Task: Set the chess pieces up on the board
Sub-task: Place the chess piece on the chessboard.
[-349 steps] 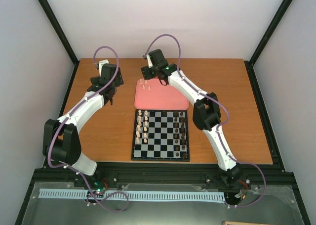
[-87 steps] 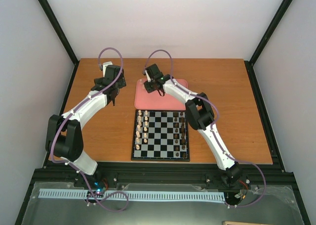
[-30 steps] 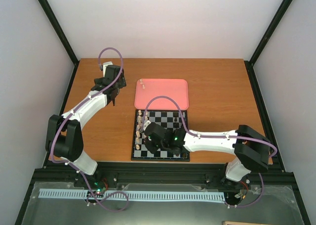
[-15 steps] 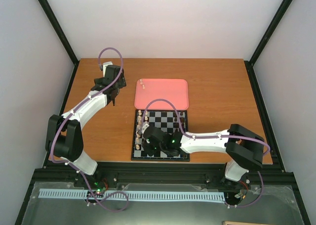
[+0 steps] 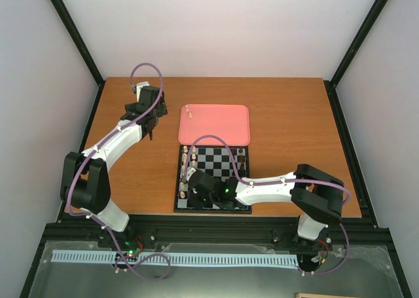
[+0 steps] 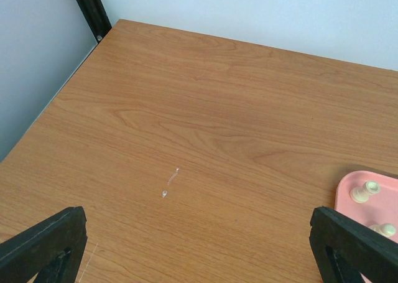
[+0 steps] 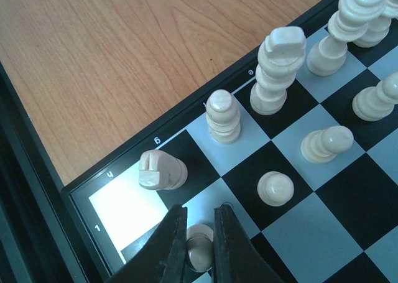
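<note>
The board point(image 5: 219, 156) lies in the middle of the table, with cream chess pieces point(image 5: 189, 162) lined along its left columns. My right gripper point(image 5: 194, 188) hangs over the board's near left corner, shut on a small cream pawn point(image 7: 200, 250) that sits between its fingers point(image 7: 176, 233). In the right wrist view other cream pieces stand close by: a pawn point(image 7: 275, 188), a bishop point(image 7: 222, 116) and a stubby piece point(image 7: 161, 170) by the border. My left gripper point(image 5: 149, 123) is open over bare wood left of the tray, its fingers point(image 6: 46, 242) wide apart.
A pink tray point(image 5: 222, 124) lies behind the board, with two cream pieces point(image 6: 365, 191) at its far left corner. Dark brown pieces point(image 5: 242, 162) fill the board's right columns. The right arm stretches low across the board's near edge.
My right gripper carried the pawn from the tray down to the board. Over the last second it slid slightly left and nearer, toward the corner. The left arm stayed still.
</note>
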